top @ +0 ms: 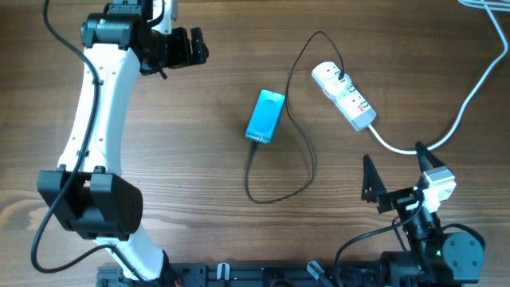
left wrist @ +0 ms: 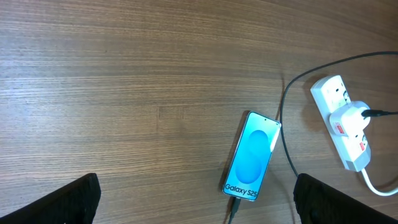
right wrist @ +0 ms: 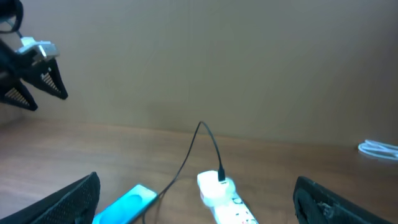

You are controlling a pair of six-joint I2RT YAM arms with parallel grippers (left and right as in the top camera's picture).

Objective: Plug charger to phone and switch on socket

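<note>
Charger cable [top: 307, 151] loops on the surface from the text end of the phone [top: 264, 117] round to the socket [top: 344, 94] near the phone; light and floppy, I judge, so I'd pinch its stiff plug tip [left wrist: 234, 208], my left hand [top: 203, 48] and right hand [top: 391, 153] both spread open, empty.

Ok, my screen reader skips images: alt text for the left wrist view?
A flat cyan-screened smartphone on a wooden table, a thin black cable meeting its near end. Right of it, a white power strip; dark open fingers frame the bottom corners.
</note>
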